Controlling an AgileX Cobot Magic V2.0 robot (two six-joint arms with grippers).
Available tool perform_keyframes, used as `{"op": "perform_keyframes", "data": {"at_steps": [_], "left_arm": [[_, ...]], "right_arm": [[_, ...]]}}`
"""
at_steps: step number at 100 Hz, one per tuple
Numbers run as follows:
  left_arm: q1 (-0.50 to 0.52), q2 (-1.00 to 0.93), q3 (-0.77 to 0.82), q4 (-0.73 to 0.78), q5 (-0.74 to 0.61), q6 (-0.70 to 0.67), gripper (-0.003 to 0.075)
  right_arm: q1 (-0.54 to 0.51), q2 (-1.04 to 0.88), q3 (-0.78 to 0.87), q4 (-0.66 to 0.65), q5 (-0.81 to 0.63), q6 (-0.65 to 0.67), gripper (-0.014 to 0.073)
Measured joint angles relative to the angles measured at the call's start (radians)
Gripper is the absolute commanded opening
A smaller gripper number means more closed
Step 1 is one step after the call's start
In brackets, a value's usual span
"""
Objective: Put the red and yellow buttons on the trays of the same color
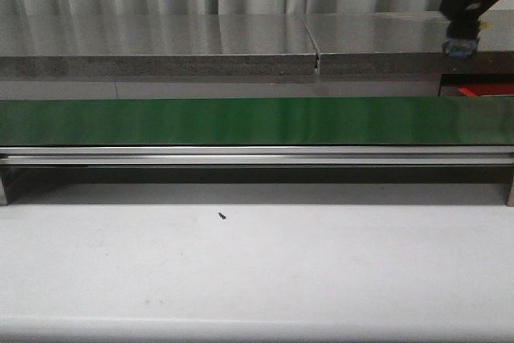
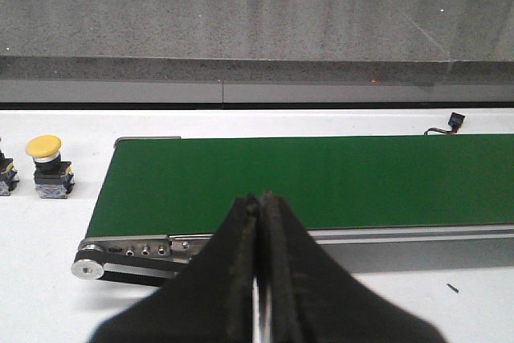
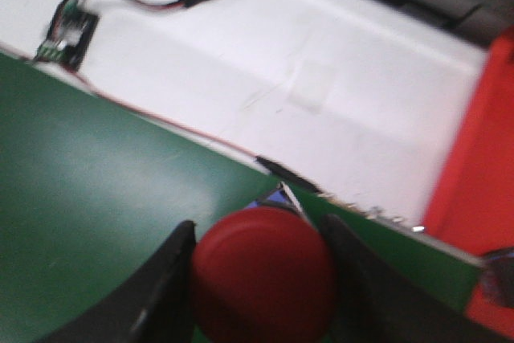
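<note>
Red button (image 3: 263, 275) sits clamped between the right gripper (image 3: 259, 279) fingers, domed cap facing the wrist camera, above the green conveyor belt (image 3: 96, 198). Red tray (image 3: 474, 166) lies just past the belt's edge on the white desk (image 3: 321, 62). Front view: right arm high at far right. Left gripper (image 2: 259, 279) fingers pressed together, holding nothing. Yellow button (image 2: 43, 147) stands on the desk beside the belt end.
</note>
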Motion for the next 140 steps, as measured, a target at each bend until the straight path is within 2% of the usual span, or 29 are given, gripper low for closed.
{"op": "perform_keyframes", "data": {"at_steps": [31,55,93,140], "left_arm": [[0.000,0.000,0.000,0.000,0.000,0.000,-0.0019],[0.000,0.000,0.000,0.000,0.000,0.000,-0.0019],[0.000,0.000,0.000,0.000,0.000,0.000,-0.0019],[0.000,0.000,0.000,0.000,0.000,0.000,-0.0019]], "right_arm": [[-0.207,0.215,-0.308,0.009,0.035,0.006,0.0289],[-0.241,0.420,-0.485,0.014,0.044,0.010,0.0289],[-0.241,0.553,-0.509,0.022,0.002,0.010,0.0289],[-0.241,0.573,-0.511,0.024,-0.046,0.010,0.0293]]}}
